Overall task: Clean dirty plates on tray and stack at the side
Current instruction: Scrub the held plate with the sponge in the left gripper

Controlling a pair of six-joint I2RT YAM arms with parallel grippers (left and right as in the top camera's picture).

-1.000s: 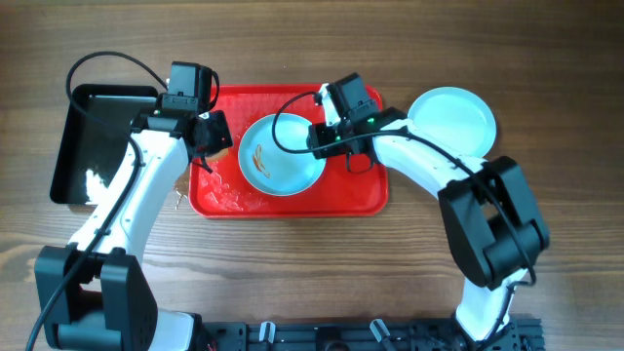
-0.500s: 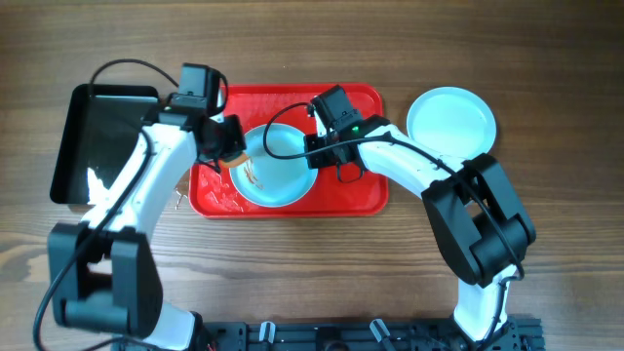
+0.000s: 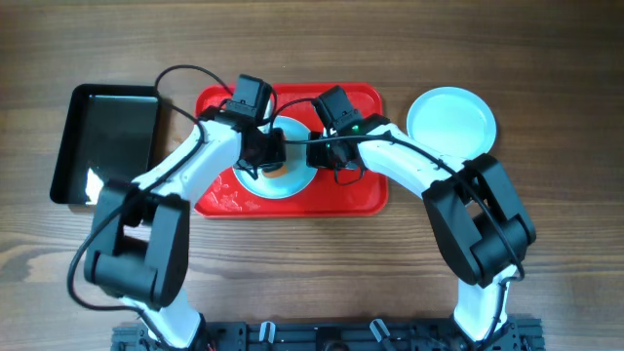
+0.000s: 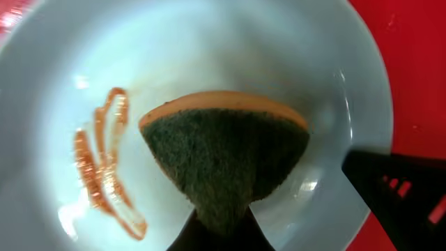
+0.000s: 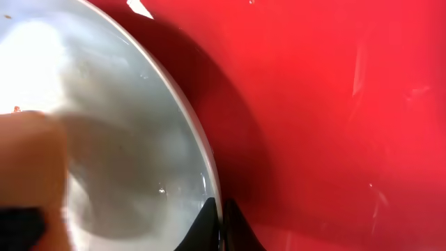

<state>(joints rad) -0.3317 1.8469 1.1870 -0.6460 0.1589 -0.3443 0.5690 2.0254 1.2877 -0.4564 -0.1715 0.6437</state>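
Note:
A pale aqua plate (image 3: pixel 292 180) lies on the red tray (image 3: pixel 361 190), mostly covered by both grippers. In the left wrist view the plate (image 4: pixel 209 49) carries a brown smear (image 4: pixel 104 174) on its left side. My left gripper (image 3: pixel 268 154) is shut on an orange sponge with a dark scouring face (image 4: pixel 226 157), pressed onto the plate's middle. My right gripper (image 3: pixel 320 154) is shut on the plate's right rim (image 5: pixel 202 167). A clean plate (image 3: pixel 450 120) lies on the wood to the right of the tray. No third plate is in view.
A black rectangular tray (image 3: pixel 105 141) sits left of the red tray. Wet streaks shine on the red tray's front left corner (image 3: pixel 219 200). Both arms cross over the red tray.
My left gripper has moved right from the tray's left edge onto the plate with the sponge. The plate slid slightly left earlier; the right gripper now holds still on its rim.

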